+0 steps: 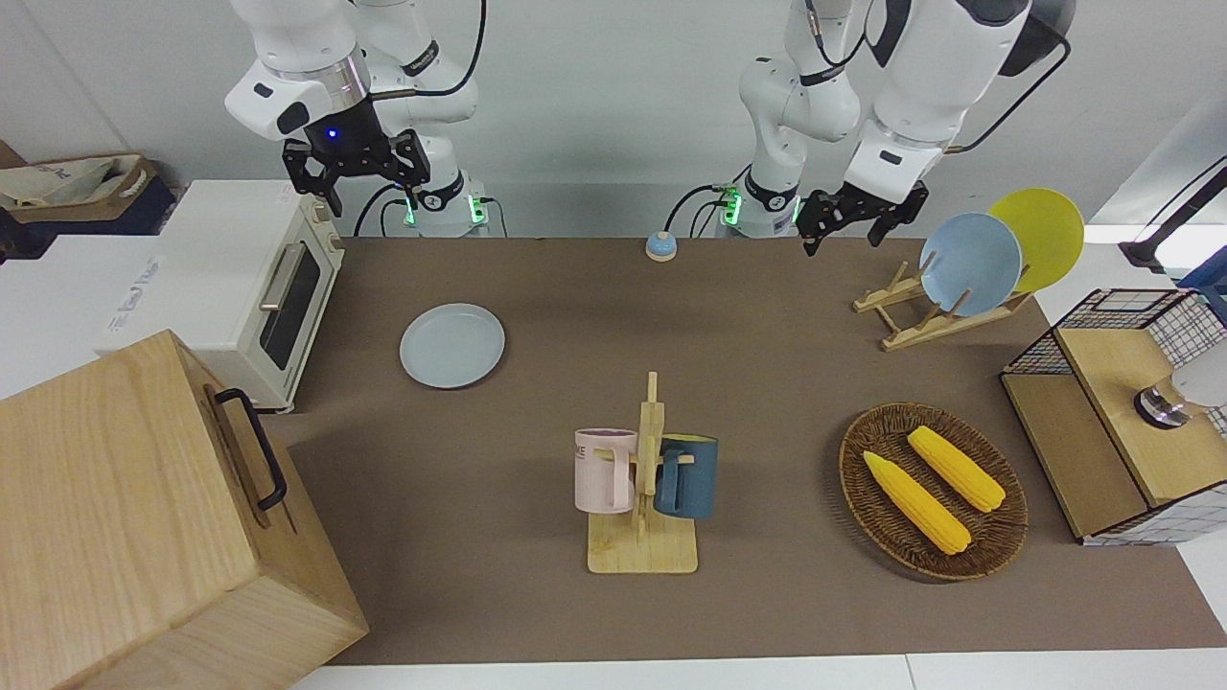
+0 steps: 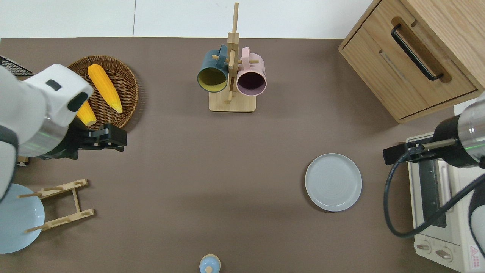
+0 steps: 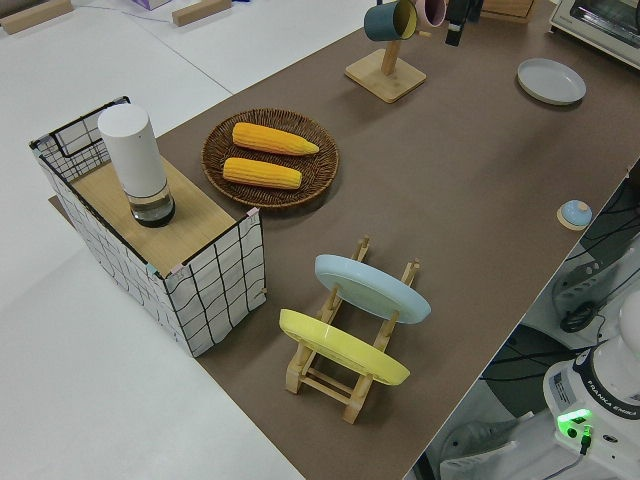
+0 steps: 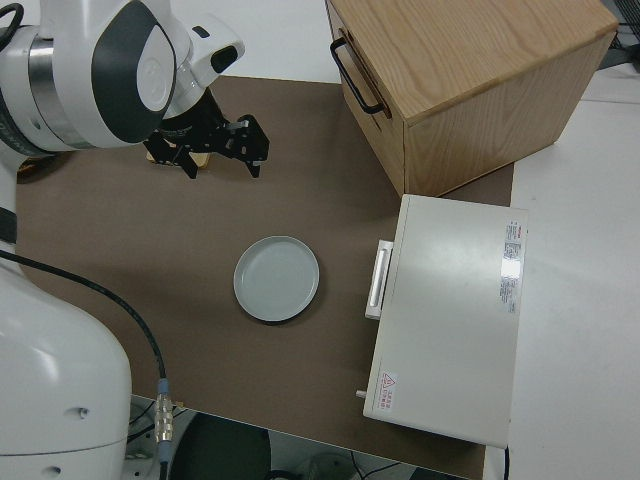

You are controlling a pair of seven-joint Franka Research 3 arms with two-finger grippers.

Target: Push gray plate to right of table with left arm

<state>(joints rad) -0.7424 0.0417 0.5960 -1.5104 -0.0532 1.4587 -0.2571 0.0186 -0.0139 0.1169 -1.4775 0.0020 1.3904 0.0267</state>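
Observation:
The gray plate lies flat on the brown table toward the right arm's end, beside the white toaster oven, with nothing on it. My left gripper hangs open and empty in the air at the left arm's end. It is over bare table between the corn basket and the plate rack, far from the plate. The right arm is parked, its gripper open.
A toaster oven and a wooden cabinet stand at the right arm's end. A mug rack is mid-table. A corn basket, a plate rack with blue and yellow plates, and a wire crate fill the left arm's end. A small bell sits near the robots.

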